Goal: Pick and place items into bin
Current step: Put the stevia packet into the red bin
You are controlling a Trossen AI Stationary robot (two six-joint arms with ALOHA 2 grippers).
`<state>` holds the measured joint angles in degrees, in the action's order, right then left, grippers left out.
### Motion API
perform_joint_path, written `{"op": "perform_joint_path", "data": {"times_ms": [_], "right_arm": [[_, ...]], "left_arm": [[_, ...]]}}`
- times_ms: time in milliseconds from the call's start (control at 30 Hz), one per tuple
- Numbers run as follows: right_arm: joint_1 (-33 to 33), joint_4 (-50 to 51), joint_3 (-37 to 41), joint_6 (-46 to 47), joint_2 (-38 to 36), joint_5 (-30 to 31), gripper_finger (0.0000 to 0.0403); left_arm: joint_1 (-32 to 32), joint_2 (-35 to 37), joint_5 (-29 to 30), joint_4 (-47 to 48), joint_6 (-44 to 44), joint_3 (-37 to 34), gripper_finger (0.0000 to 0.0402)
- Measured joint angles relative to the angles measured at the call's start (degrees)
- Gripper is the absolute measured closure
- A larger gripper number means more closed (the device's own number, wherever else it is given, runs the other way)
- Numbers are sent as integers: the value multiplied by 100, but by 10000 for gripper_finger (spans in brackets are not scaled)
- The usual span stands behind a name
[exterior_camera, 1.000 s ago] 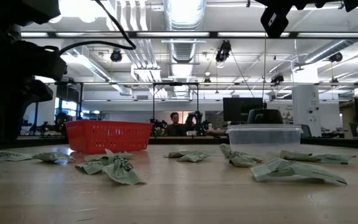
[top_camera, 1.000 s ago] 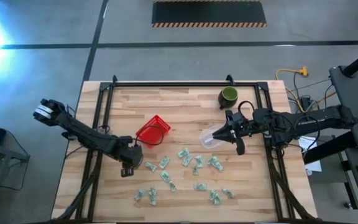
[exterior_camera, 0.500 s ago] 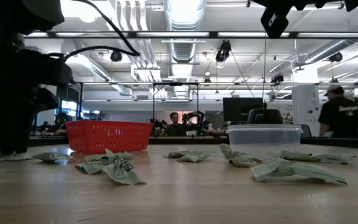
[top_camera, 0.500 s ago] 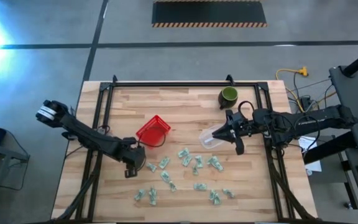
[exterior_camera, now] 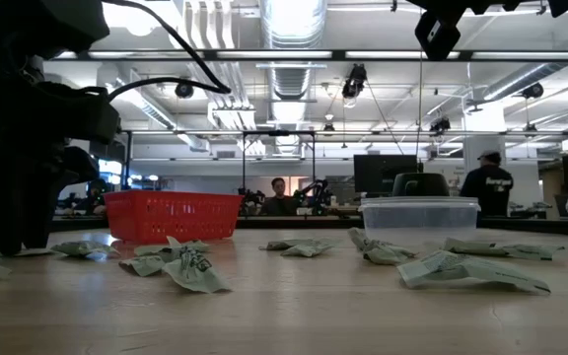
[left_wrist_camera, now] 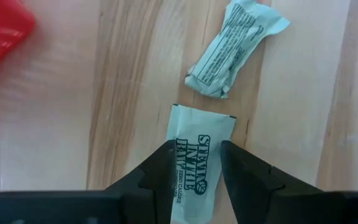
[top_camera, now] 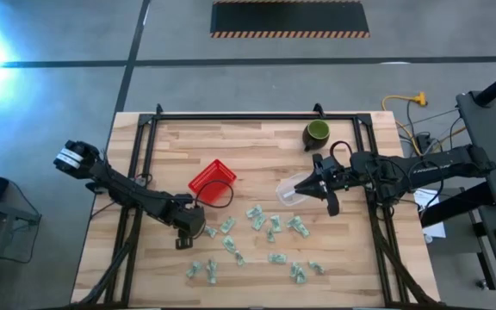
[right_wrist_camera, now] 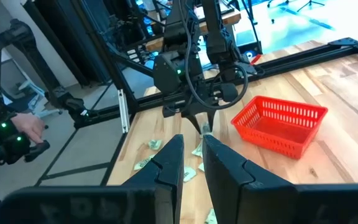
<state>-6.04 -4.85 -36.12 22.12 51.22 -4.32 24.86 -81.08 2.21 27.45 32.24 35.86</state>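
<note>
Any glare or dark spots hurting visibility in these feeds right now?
High view: bright glare at the upper left on the floor, off the table. Low view: ceiling lights blaze, and the left arm is a backlit silhouette. Left wrist view: evenly lit, print on the packet between the left gripper fingers legible.

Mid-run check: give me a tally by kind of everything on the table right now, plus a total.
Green-and-white wrapped packets: about 18 (some overlap, so not exact)
Red basket: 1
Clear plastic container: 1
Dark green cup: 1
Total: about 21
</note>
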Motion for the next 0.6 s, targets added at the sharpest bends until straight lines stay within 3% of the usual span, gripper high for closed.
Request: {"op": "perform_joint_path", "data": {"times_ms": [333,600], "right_arm": [[0,1,0,-6,0,126,351],[0,1,0,-21,0,138,351]], "left_arm": [[0,-29,-69,298,115,143,272],[129,-17,656,2124,159,935,272]]}}
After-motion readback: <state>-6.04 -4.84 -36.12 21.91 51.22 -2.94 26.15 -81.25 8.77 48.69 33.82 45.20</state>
